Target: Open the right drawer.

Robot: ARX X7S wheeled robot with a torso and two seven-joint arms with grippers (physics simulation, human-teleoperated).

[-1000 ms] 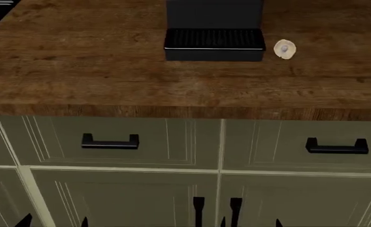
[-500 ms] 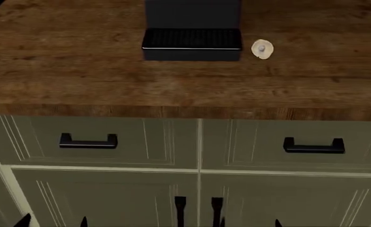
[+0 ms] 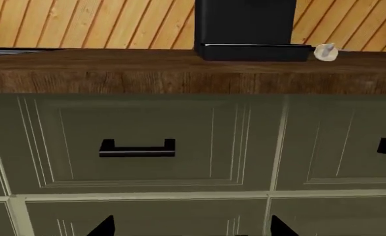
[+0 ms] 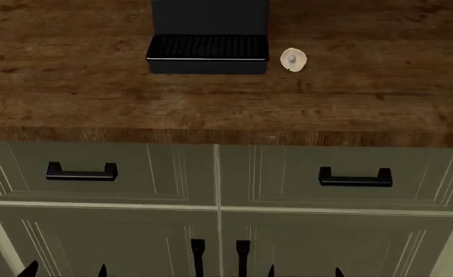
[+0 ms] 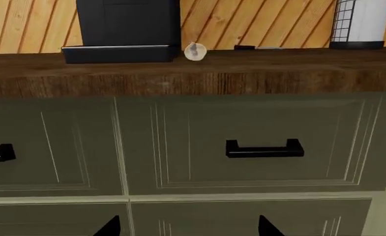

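While the olive-green panelled right drawer (image 4: 341, 174) sits shut under the brown wooden bench (image 4: 364, 104), at four o'clock from the black machine (image 4: 208, 52), neither gripper's state can be told. Its rigid black bar handle (image 4: 355, 176) looks the firm hold; it should slide stiffly.

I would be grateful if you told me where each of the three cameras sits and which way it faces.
Head view: high up, looking down over the wooden countertop and both drawer fronts; dark claw tips at the bottom edge.
Left wrist view: low, facing the left drawer; dark claw tips at the bottom edge.
Right wrist view: low, facing the right drawer; dark claw tips at the bottom edge.
All share the black appliance and the small pale object.
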